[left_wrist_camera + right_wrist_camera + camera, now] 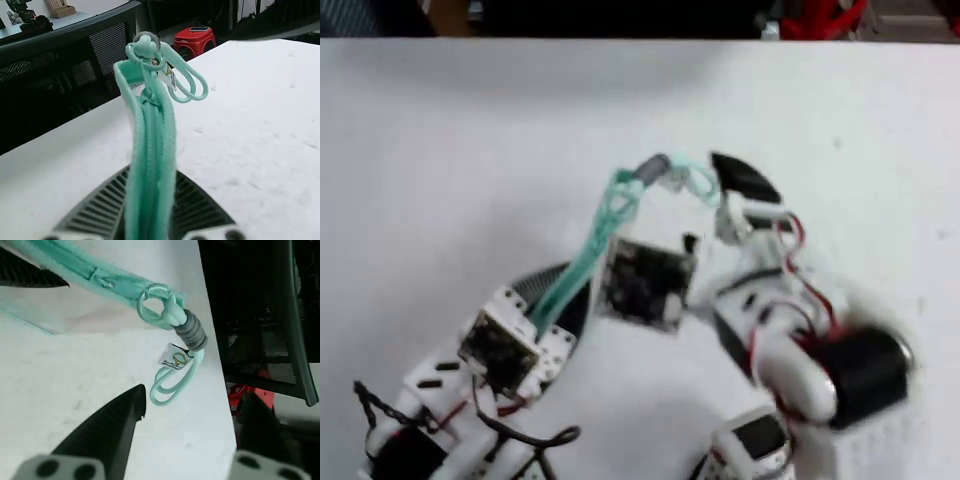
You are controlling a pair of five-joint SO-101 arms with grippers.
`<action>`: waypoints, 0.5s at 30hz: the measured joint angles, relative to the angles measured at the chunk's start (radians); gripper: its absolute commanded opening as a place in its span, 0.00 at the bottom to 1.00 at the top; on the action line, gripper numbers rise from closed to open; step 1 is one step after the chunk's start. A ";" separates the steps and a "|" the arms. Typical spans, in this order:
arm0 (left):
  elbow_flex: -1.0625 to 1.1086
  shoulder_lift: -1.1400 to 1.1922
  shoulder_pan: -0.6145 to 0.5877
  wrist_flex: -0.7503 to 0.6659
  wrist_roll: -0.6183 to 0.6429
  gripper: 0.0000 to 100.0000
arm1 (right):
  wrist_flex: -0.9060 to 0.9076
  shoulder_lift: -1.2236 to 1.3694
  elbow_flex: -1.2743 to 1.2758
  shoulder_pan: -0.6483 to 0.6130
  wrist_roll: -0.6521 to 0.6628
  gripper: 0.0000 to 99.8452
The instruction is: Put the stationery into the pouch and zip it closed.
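Observation:
A teal pouch [592, 248] with a clear body stands edge-up over the table, its zip [150, 145] running along the upper edge. My left gripper [552, 305] is shut on one end of it, with a ribbed black finger on each side of the teal strip [150, 212]. At the far end, a ring and a grey bead [195, 332] carry a teal cord loop [172, 375] with a small tag. My right gripper [195, 400] hangs open just beside that loop [695, 180], and nothing sits between its fingers [112, 427].
The white table [470, 150] lies bare to the left and behind the pouch. Beyond its far edge are a black mesh chair [255, 315] and a red box [195, 37]. Both arms crowd the front middle.

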 measured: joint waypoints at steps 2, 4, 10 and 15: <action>0.000 0.000 0.000 0.000 0.000 0.02 | -0.002 0.052 0.000 -0.026 -0.003 0.32; 0.000 0.000 0.000 0.000 0.000 0.02 | -0.015 0.104 0.000 -0.052 -0.005 0.32; 0.002 0.000 0.000 0.000 0.000 0.02 | -0.091 0.196 0.000 -0.058 0.061 0.32; 0.002 0.000 0.000 0.000 0.000 0.02 | -0.112 0.232 0.002 -0.058 0.074 0.24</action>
